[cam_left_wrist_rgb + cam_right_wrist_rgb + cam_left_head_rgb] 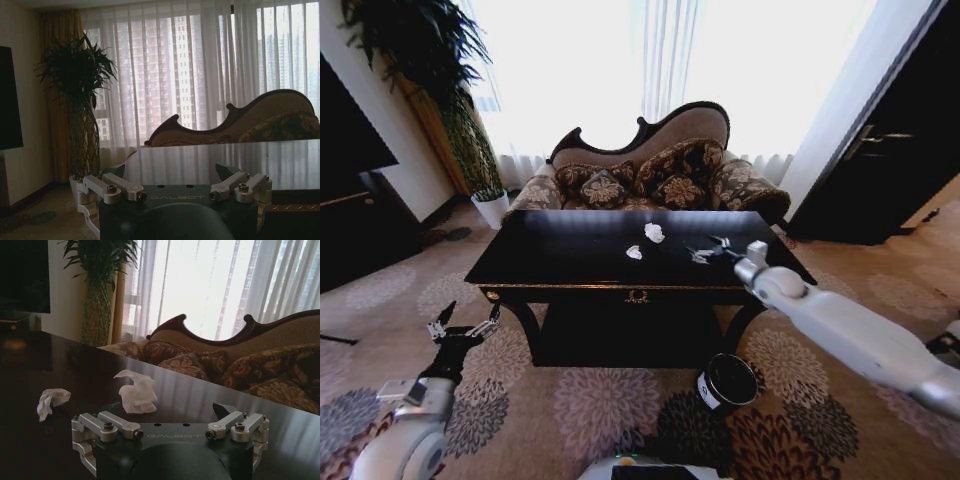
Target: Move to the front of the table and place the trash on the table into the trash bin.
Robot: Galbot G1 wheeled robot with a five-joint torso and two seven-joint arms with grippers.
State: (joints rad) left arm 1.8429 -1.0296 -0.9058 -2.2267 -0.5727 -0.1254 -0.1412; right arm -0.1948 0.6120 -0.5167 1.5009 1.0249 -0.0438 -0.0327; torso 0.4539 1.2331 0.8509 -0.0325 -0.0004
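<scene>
Two white crumpled paper lumps [654, 232] sit mid-top on the glossy black wooden table [570, 262], patterned sofa [660, 180] behind. Right pincer [712, 248], fingers spread apart, hovers just beside them. Left pincer [463, 326] hangs open off the table's corner. Black cylindrical bin [728, 382] stands below the right arm on floral carpet [590, 410].

We read one brand word, "GALBOT", in pale capitals on the dark body of the left gripper [177, 197] in the left wrist view, between its two metal linkages; we read the same word, "GALBOT", on the body of the right gripper [170, 436] in the right wrist view; the trash bin [727, 383] on the carpet carries a white label on its side, but we cannot read its print.
</scene>
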